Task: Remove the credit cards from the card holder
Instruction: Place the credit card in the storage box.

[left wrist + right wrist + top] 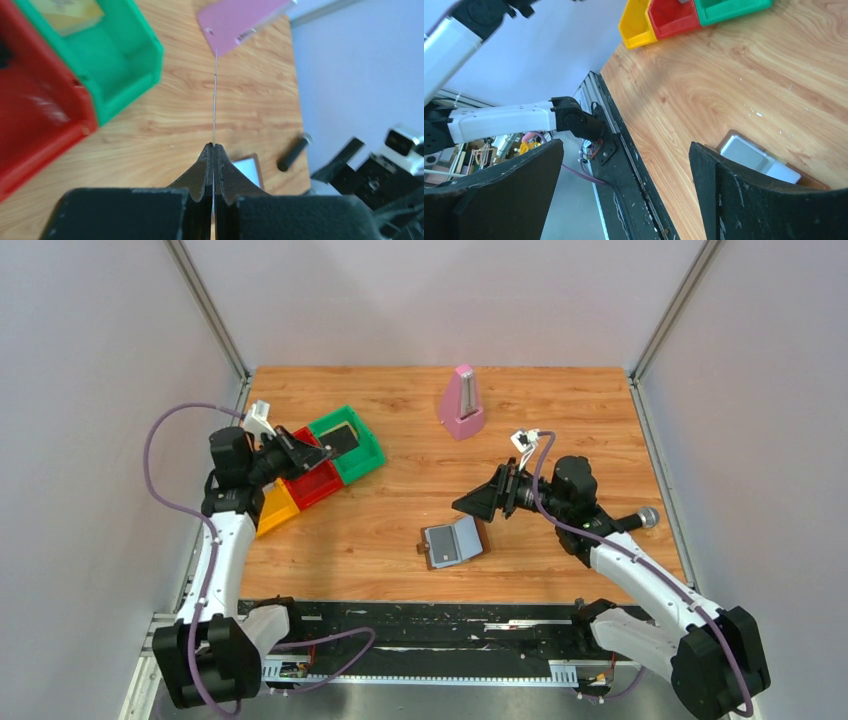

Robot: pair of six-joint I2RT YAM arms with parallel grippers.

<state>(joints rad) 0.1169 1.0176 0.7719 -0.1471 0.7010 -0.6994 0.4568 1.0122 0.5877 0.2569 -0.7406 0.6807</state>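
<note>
Lying open at 7 o'clock near the wide-open, empty right gripper, the holder shows a grey card, while the far left gripper pinches a second card over the trays.

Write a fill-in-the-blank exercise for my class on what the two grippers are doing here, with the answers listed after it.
1. The left gripper is shut on a thin ____, seen edge-on in its wrist view.
2. The right gripper has its jaws ____.
3. The card holder lies nearest the ____ gripper.
4. The metronome is coloured ____.
Missing words: card; open; right; pink.
</note>
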